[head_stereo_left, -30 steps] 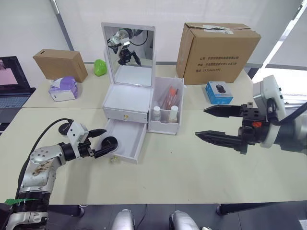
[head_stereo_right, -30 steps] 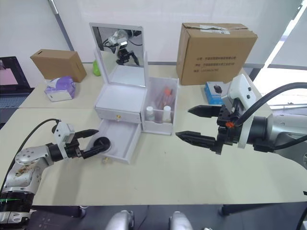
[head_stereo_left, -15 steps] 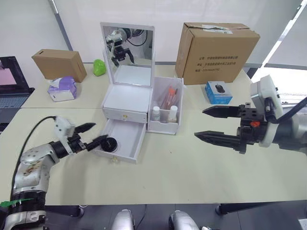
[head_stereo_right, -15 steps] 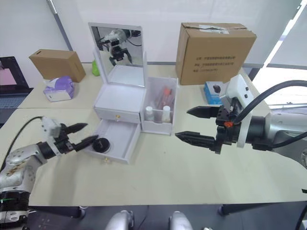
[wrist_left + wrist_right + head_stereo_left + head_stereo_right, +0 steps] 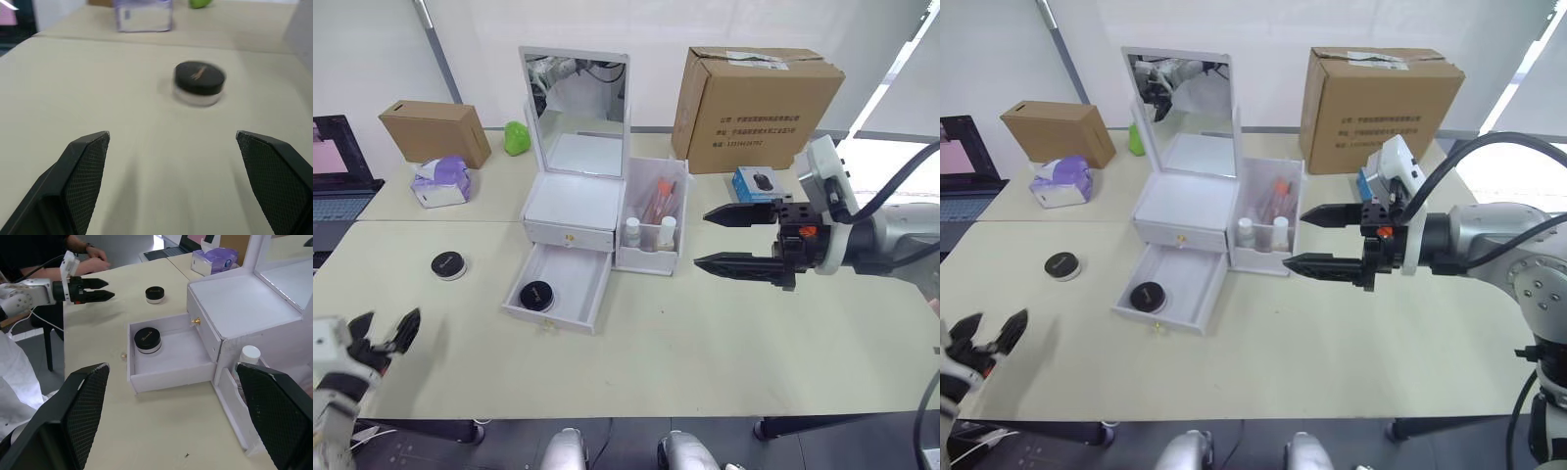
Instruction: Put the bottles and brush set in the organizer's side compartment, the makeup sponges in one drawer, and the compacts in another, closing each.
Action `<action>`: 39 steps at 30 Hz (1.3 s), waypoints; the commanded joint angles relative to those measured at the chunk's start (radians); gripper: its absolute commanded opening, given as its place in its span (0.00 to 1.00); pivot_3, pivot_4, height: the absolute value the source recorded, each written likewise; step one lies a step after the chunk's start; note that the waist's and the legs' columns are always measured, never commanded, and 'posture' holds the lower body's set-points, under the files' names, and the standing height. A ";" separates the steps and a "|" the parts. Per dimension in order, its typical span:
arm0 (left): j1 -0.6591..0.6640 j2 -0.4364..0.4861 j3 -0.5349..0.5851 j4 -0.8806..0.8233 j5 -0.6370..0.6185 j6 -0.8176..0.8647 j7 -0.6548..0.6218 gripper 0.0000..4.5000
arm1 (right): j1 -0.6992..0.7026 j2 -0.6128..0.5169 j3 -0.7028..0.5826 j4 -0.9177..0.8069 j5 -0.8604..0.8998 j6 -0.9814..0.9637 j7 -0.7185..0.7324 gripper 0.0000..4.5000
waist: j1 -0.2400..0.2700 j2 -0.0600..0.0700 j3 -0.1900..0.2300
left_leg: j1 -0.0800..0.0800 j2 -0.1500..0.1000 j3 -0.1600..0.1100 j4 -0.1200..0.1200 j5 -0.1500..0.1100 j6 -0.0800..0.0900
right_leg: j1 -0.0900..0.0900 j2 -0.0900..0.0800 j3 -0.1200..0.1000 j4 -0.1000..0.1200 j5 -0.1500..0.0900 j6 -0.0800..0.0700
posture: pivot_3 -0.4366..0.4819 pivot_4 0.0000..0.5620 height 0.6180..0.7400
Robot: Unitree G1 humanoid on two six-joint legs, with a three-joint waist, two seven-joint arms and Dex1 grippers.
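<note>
Far left of my counter (image 5: pixel 724 333): small cardboard box (image 5: pixel 435 130), tissue pack (image 5: pixel 442 181), laptop (image 5: pixel 337 176)
Far middle: green object (image 5: pixel 517 138)
Far right: large cardboard box (image 5: pixel 754 96), blue mouse box (image 5: pixel 761 189)

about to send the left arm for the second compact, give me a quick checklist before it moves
1. Left gripper fingers open and empty: ok.
2. Loose compact upright on the table, nothing against it: ok.
3. Lower drawer open to receive it: ok.
4. Room in the drawer beside the first compact: ok.
5. Right gripper off to the right of the organizer, away from the drawer: ok.
6. Upper drawer shut: ok.
</note>
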 commanded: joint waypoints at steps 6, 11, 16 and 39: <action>0.153 -0.093 0.054 -0.123 -0.021 -0.075 0.029 0.99 | -0.033 0.003 -0.004 0.040 -0.080 -0.047 0.122 1.00 | 0.005 0.000 0.000 | -0.002 -0.002 0.008 -0.001 0.000 0.000 | -0.003 -0.008 -0.003 0.001 0.000 0.000 | 0.48 0.27 1.00; 0.159 -0.087 0.055 -0.114 -0.026 -0.079 0.030 0.99 | -0.030 0.001 -0.010 0.046 -0.101 -0.046 0.159 1.00 | 0.004 -0.001 0.000 | -0.002 -0.002 0.009 -0.001 0.000 0.000 | -0.003 -0.008 -0.003 0.001 0.000 0.000 | 0.48 0.27 1.00; 0.130 -0.056 0.038 -0.104 -0.021 -0.063 0.016 0.99 | -0.016 0.000 -0.023 0.038 -0.106 -0.039 0.170 1.00 | 0.002 -0.001 0.000 | -0.002 -0.002 0.008 -0.001 0.000 0.000 | -0.003 -0.007 -0.003 0.001 -0.001 0.001 | 0.48 0.27 1.00; -0.692 0.167 -0.338 0.636 0.193 -0.101 -0.062 0.99 | 0.119 -0.090 -0.260 -0.133 0.092 0.122 -0.028 1.00 | -0.005 -0.001 0.000 | -0.001 -0.001 0.001 0.000 0.005 0.008 | 0.005 0.000 -0.001 0.001 0.005 0.009 | 0.48 0.27 1.00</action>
